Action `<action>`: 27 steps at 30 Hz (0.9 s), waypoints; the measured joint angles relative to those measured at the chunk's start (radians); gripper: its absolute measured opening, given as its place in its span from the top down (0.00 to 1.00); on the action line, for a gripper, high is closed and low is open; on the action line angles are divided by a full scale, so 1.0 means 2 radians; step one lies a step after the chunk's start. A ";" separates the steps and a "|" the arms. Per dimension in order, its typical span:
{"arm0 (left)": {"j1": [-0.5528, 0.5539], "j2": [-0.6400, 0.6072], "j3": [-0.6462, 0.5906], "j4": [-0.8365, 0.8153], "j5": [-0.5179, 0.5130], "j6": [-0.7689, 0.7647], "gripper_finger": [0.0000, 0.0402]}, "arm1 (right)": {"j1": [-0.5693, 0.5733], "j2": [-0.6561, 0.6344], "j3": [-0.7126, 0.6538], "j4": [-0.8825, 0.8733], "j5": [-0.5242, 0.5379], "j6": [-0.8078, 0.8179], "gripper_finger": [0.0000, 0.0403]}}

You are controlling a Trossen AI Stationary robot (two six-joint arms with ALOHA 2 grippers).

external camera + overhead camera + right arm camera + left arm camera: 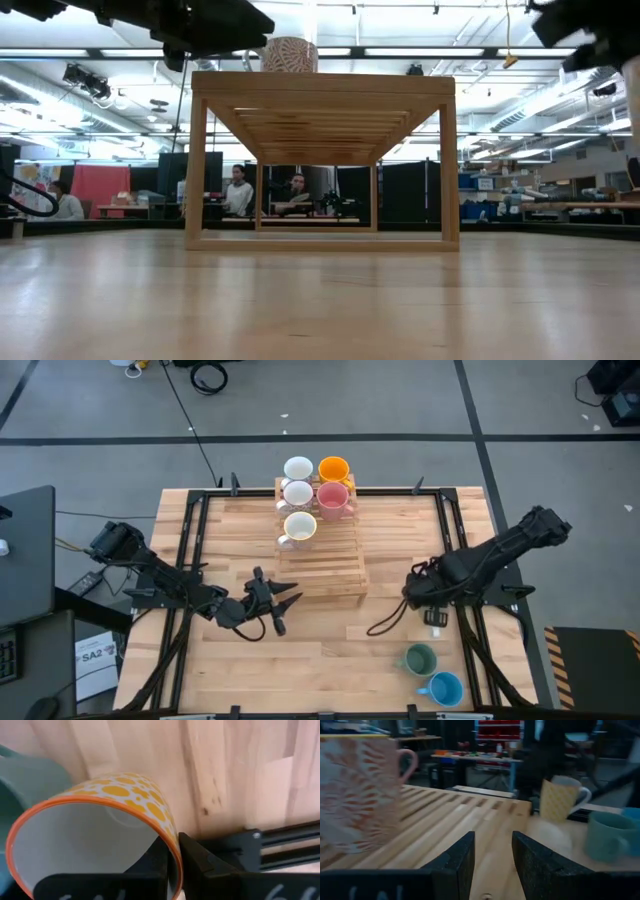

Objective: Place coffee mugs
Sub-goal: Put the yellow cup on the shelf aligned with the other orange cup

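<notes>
**A:** so what's the right gripper [172,865] doing?

**B:** clamped on the rim of a yellow-spotted mug [100,835] — one finger inside the wall, one outside, pinched tight. The mug has an orange lip and white inside. It sits over bare wood beside the dark frame rail [280,845], with the green mug [25,780] right next to it.

**A:** and the arm?

**B:** from above it reaches in from the table's right edge, bent low, wrist near the middle right of the table [330,640].

**A:** left gripper [492,855]?

**B:** fingers partly apart with nothing between them, pointing across the wooden rack [322,555]. It hovers just off the rack's front left corner, arm stretched in from the left.

**A:** the mugs?

**B:** five on the rack's far half — two white [298,468], an orange mug [333,469], a pink mug [332,498], and the patterned mug [357,795] nearest the front. The blue mug [444,689] stands at the near right, just by the green one.
</notes>
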 joint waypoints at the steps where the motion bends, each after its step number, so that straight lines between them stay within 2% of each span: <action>1: 0.000 0.000 0.000 0.000 0.013 0.000 0.66 | -0.005 0.000 0.011 -0.007 -0.006 0.006 0.93; 5: 0.000 0.000 0.000 0.000 0.046 0.000 0.66 | -0.022 0.000 0.064 -0.035 -0.012 0.034 0.92; 10: 0.000 0.000 0.000 0.000 0.047 0.000 0.66 | -0.045 0.000 0.144 -0.059 -0.021 0.090 0.92; 17: 0.000 0.000 0.000 0.001 0.047 0.000 0.66 | -0.079 0.000 0.235 -0.049 -0.016 0.176 0.92; 22: 0.000 0.000 0.000 0.001 0.047 0.001 0.66 | -0.106 0.000 0.262 -0.040 0.015 0.191 0.92; 27: 0.000 0.000 0.000 0.001 0.047 0.001 0.66 | -0.131 0.007 0.265 0.007 0.009 0.162 0.93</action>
